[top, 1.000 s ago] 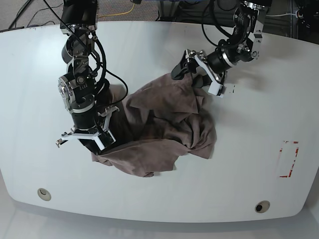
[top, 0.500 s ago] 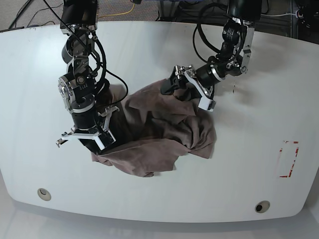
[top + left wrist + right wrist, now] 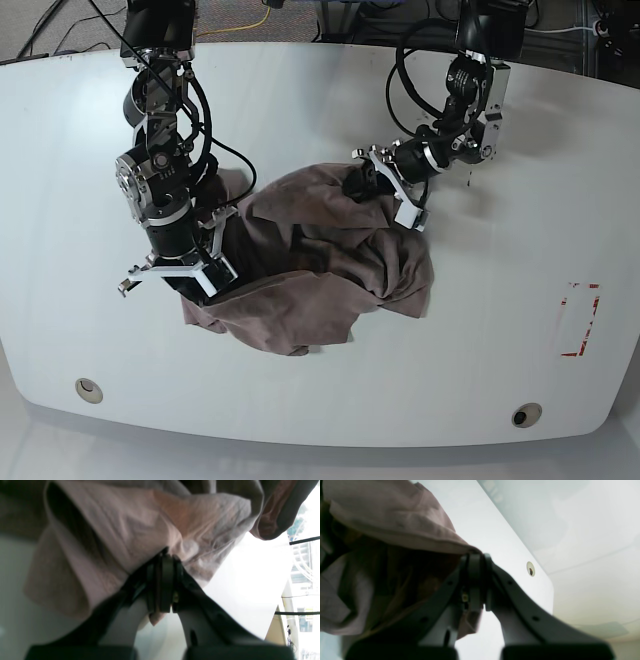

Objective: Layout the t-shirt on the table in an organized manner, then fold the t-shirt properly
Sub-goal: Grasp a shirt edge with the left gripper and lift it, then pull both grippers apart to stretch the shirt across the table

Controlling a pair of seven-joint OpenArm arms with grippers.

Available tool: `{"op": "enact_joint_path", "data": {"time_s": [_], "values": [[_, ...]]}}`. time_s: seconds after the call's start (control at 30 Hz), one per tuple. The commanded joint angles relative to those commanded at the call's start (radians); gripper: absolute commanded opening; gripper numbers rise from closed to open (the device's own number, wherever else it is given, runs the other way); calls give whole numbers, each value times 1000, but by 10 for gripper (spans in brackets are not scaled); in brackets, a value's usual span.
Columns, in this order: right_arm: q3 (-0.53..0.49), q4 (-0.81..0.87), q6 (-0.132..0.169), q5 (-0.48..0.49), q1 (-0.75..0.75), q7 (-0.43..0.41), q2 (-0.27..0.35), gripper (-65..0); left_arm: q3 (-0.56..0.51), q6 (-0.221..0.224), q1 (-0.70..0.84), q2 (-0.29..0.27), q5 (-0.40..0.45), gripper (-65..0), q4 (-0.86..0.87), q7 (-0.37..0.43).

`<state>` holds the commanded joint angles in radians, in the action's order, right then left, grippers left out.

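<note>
While the t-shirt (image 3: 320, 260) lay crumpled in a heap at the middle of the table (image 3: 520, 230), the right gripper (image 3: 476, 580) at center left pinched its near hem between closed jaws, and the left gripper (image 3: 162, 580) at upper center clamped a fold at its far edge.

floor: grey, showing beyond the far edge in the base view
cables (image 3: 240, 22): a yellow one and black ones lie on that floor
windows (image 3: 303, 562): bright and overexposed, crossed by dark bars
light: pale and diffuse
</note>
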<state>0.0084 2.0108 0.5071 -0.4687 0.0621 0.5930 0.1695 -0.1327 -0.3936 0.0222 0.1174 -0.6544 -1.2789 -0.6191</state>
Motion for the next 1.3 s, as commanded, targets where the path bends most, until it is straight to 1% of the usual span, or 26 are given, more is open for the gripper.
{"op": "enact_joint_path", "data": {"time_s": [0.07, 0.17, 0.2, 0.27, 0.3, 0.33, 0.43, 0.5, 0.6, 0.67, 0.8, 0.87, 1.0, 1.13, 1.2, 1.3], "values": [[2, 0, -2, 0, 3, 0, 0, -645, 6, 0, -3, 37, -12, -647, -34, 0], [2, 0, -3, -2, 9, 0, 0, -645, 49, 0, -14, 77, -23, -647, -100, -2], [2, 0, -3, -2, 12, 0, 0, -645, 57, 0, -17, 81, -26, -647, -115, -2], [15, 0, -3, -3, 32, 2, 0, -645, 92, 0, -23, 120, -40, -646, -181, -25], [26, 0, -3, -3, 34, 2, 0, -645, 100, 0, -25, 129, -41, -646, -193, -32], [55, -2, -3, -2, 43, 2, 0, -645, 123, -2, -40, 149, -49, -646, -224, -54], [86, -21, -2, -2, 80, 2, 0, -645, 161, -2, -84, 183, -69, -646, -279, -100], [92, -38, 5, -2, 101, 2, 3, -645, 186, -5, -107, 203, -84, -646, -305, -127], [115, -57, 6, -2, 130, 2, 5, -645, 215, -5, -157, 235, -118, -644, -336, -153], [123, -64, 6, -2, 155, 2, 6, -645, 219, -5, -193, 258, -133, -644, -344, -164], [121, -71, 6, -5, 180, 2, 9, -645, 222, -5, -259, 284, -166, -644, -344, -176], [121, -75, 6, -5, 201, 2, 21, -645, 222, -5, -311, 316, -180, -644, -344, -178], [120, -95, 6, -6, 238, 2, 46, -645, 222, -5, -394, 353, -186, -644, -344, -180], [121, -117, 6, -8, 290, 2, 48, -645, 222, -6, -479, 396, -186, -643, -344, -180], [123, -130, 6, -8, 321, 2, 69, -645, 222, -6, -522, 417, -190, -643, -344, -180], [121, -157, 6, -6, 350, 2, 92, -645, 222, -6, -572, 433, -206, -643, -342, -180]]}}
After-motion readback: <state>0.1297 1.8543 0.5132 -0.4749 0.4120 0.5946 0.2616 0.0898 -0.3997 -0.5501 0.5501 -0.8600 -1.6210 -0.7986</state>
